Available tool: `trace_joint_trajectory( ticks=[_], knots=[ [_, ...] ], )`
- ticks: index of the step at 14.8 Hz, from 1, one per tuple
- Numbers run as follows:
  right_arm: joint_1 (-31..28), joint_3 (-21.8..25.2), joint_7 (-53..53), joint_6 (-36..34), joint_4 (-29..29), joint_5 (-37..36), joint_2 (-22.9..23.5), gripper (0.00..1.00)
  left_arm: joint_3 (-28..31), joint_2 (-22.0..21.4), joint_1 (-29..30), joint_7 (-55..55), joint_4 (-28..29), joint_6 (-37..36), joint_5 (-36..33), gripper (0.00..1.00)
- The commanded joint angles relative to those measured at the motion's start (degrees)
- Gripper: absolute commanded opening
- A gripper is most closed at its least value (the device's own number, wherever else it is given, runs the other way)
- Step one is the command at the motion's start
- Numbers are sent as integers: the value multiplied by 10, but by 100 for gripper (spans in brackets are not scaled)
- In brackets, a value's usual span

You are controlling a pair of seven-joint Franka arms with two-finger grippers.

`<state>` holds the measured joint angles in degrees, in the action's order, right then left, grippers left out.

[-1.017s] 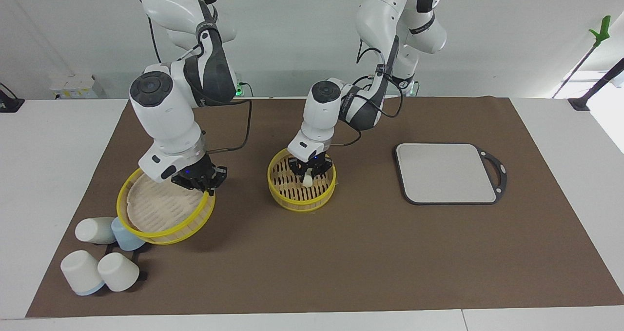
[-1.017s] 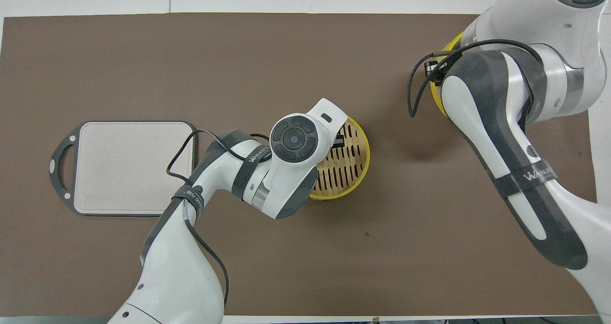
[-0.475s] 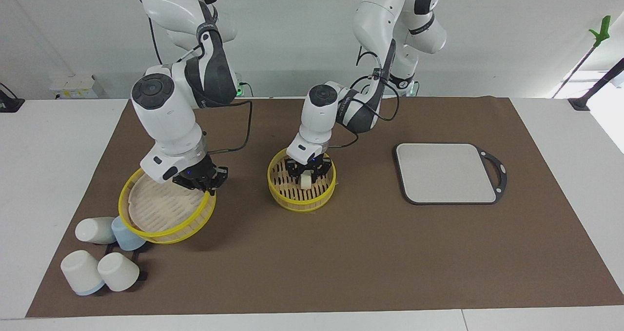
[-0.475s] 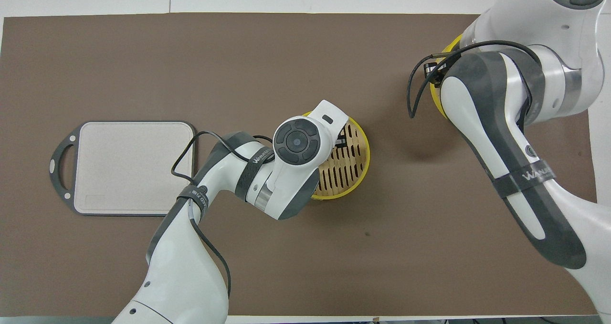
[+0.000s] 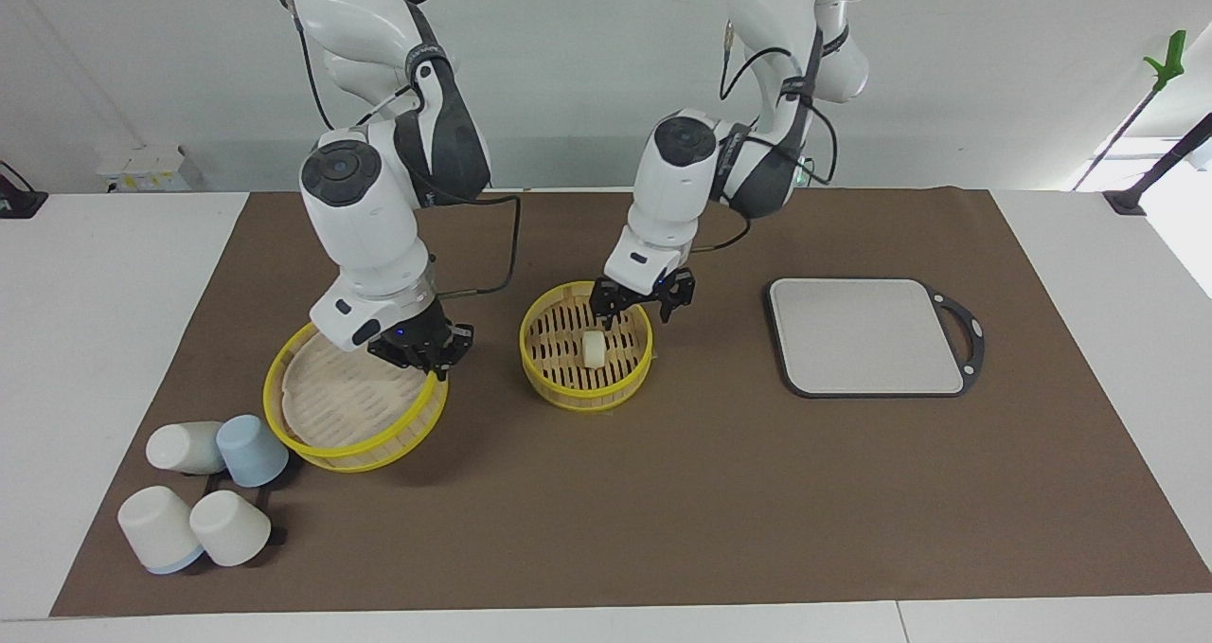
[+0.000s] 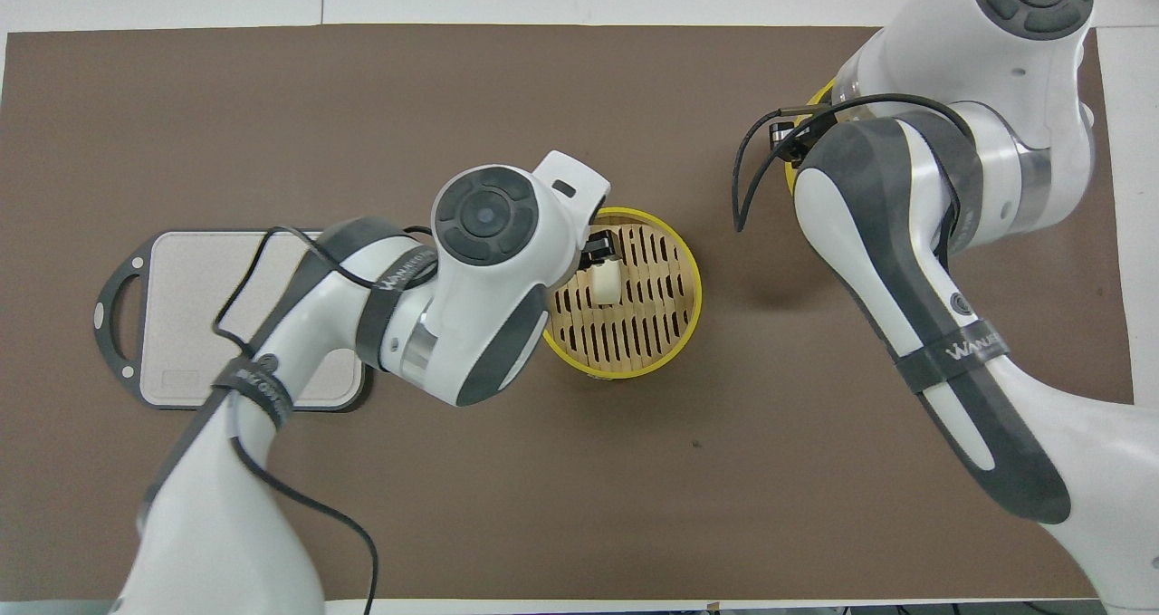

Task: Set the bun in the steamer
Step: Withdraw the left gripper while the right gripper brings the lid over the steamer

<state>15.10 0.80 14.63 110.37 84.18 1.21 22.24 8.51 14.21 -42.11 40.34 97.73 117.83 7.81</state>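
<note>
Left gripper (image 5: 642,304), fingers spread and empty, hangs over the steamer (image 5: 568,389) at frame centre; the bun (image 5: 594,348) lies inside. Right gripper (image 5: 423,354) pinches the lid (image 5: 346,454).

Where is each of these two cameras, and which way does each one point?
Facing view: high across the table, looking back at both robots; the arms' lower parts show, left gripper open above the steamer, right gripper holding the lid.
Overhead view: above the robots' end, looking steeply down; both arms enter from the bottom.
Shared: the bun in the steamer, and the grey board.
</note>
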Motion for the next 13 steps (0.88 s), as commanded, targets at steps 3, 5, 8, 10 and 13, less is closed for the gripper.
trace_joint_trajectory(
  ticks=[3,5,8,10,13],
  knots=[
    [98,0,147,21,26,4,-21,0,0,-105,88,-36,16,-117,5,100],
    [145,2,199,20,10,0,-3,0,0,-128,145,-70,17,-168,4,100],
    [202,3,275,19,-33,-7,44,0,1,-149,232,-207,17,-226,-20,100],
    [222,4,297,30,-41,-8,63,0,1,-155,281,-296,15,-244,-39,100],
    [245,3,308,54,-41,-11,80,0,1,-158,310,-345,13,-260,-83,100]
  ],
)
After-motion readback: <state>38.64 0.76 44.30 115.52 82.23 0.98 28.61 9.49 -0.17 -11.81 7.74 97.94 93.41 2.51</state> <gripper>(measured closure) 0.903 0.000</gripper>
